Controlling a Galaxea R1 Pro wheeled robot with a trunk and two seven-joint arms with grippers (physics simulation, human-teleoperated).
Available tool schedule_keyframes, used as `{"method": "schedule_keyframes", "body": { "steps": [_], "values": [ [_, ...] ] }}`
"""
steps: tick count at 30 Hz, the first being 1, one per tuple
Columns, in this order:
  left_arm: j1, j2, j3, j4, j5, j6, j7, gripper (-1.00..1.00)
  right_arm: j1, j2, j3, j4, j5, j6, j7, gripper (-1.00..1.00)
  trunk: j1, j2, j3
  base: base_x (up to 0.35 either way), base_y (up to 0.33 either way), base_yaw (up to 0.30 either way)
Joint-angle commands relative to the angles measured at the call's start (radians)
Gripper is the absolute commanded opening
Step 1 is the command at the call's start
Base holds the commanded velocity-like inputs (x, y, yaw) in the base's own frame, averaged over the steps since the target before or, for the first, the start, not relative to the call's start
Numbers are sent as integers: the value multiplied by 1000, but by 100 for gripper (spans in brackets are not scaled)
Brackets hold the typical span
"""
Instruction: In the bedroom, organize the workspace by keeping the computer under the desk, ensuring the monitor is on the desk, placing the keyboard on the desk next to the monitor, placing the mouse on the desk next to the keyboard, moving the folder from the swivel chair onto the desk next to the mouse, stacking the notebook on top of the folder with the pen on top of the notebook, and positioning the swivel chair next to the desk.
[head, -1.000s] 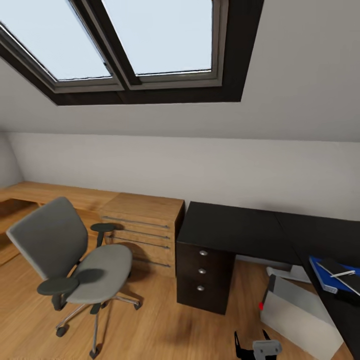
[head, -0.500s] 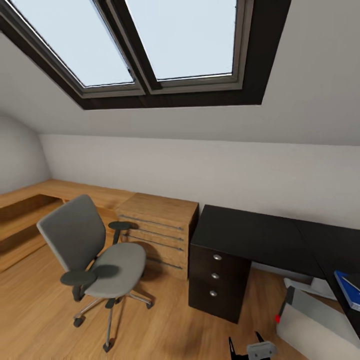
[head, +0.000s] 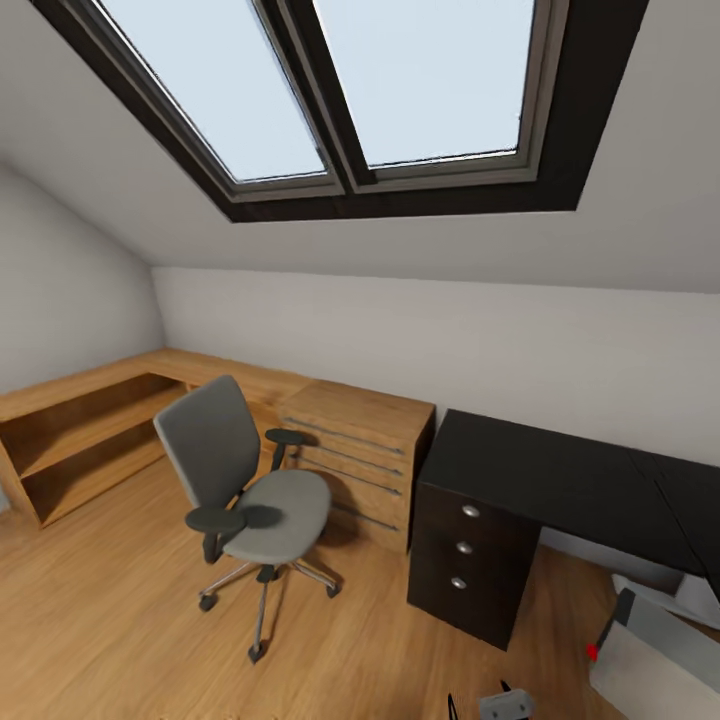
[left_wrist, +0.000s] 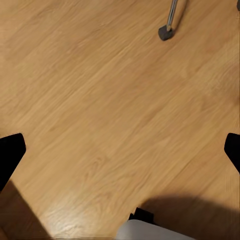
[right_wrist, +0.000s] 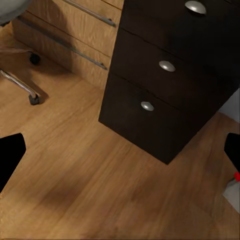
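- Count, head view: one swivel chair, grey seat and back, two dark armrests, seat bare; one black desk with three drawers, each with one round silver knob; one pale computer tower with a red spot on its near edge; one wooden drawer chest; one low wooden shelf unit; two skylight panes.
- Positions: chair at 7 o'clock on the wood floor, well apart from the desk; the chest stands between them, just beside the desk's drawer block. Computer lies on the floor at 4 o'clock, beside the desk's open side.
- Change vs. 1.0 s ago: the whole view has swung leftward; the blue folder stack on the desk's right wing has left the frame, the shelf unit has entered. Camera motion, not object motion.
- Left gripper: fingertips dark at both frame edges, jaws spread wide, nothing held; floor and one chair caster beyond.
- Right gripper: jaws likewise wide apart, nothing held, facing the desk drawers.
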Motion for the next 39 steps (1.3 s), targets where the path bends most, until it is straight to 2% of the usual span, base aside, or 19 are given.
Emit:
{"method": "schedule_keyframes", "body": {
  "steps": [1, 39],
  "values": [
    [0, 1, -8, -3, 5, -1, 8, 100, -1, 0, 8, 0, 0, 2, -9, 100, 0, -1, -1, -13, 0, 277],
    [0, -1, -9, 11, 5, -1, 7, 100, 0, 3, 10, 0, 0, 5, -9, 100, 0, -1, -2, -1, 0, 277]
  ]
}}
